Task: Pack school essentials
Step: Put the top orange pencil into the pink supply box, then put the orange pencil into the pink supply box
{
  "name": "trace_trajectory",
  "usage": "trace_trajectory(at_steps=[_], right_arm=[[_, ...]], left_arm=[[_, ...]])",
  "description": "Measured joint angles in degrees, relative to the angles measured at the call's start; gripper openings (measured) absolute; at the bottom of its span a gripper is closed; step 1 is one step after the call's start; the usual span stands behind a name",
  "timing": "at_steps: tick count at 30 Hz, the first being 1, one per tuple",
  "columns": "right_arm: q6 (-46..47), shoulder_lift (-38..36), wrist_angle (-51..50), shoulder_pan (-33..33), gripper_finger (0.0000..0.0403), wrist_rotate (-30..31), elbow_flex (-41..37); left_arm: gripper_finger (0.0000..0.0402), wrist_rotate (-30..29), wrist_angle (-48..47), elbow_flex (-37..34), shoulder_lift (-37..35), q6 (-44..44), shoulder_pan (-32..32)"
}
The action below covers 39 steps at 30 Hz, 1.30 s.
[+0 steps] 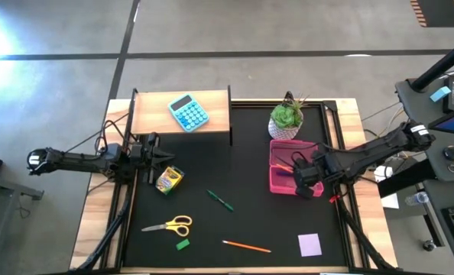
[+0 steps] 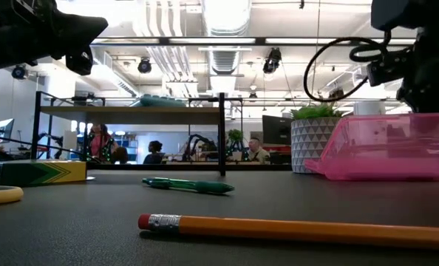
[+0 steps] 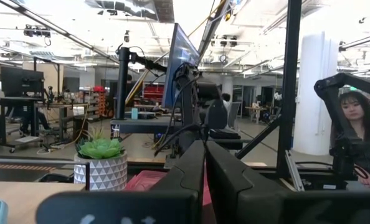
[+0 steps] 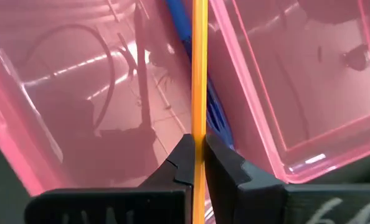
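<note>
My right gripper [image 4: 199,148] hovers over the open pink case [image 1: 285,156] and is shut on a thin orange pencil [image 4: 199,68]. A blue pen [image 4: 184,34] lies inside the case. My left gripper [image 1: 166,158] is shut and empty, just beyond the yellow-green crayon box [image 1: 169,179]. Flat on the black mat lie a green pen [image 1: 219,200], yellow-handled scissors [image 1: 170,225], a green eraser [image 1: 183,244], a second orange pencil [image 1: 246,246] and a lilac notepad [image 1: 309,244]. My right gripper pinches the thin orange pencil between its two fingers, on the shaft [image 4: 199,127]. The pencil runs along the fingers and sticks out past their tips, over the inside of the pink case. The end behind the fingers is hidden by the gripper.
A light-blue calculator [image 1: 189,112] sits on the wooden shelf [image 1: 150,114] at the far left. A green plant in a white pot [image 1: 287,117] stands just beyond the pink case. Black frame posts rim the mat. People sit in the room behind.
</note>
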Motion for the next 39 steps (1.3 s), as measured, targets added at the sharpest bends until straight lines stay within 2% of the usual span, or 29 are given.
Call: trace_trajectory(at_steps=[13, 20, 33, 39], right_arm=[[-1.2, 0.0, 7.5, 0.0, 0.0013, 0.4, -4.8], [-1.2, 0.0, 8.0, 0.0, 0.0015, 0.4, -4.9], [-1.6, 0.0, 8.0, 0.0, 0.0123, 0.5, -4.9], [1.4, 0.0, 2.4, -0.3, 0.0144, 1.5, -0.6]], left_arm=[[0.0000, 0.0, 0.0, 0.0, 0.0, 0.0, 0.0], [0.0000, 0.0, 0.0, 0.0, 0.0, 0.0, 0.0], [0.0000, 0.0, 0.0, 0.0, 0.0, 0.0, 0.0], [0.0000, 0.0, 0.0, 0.0, 0.0, 0.0, 0.0]])
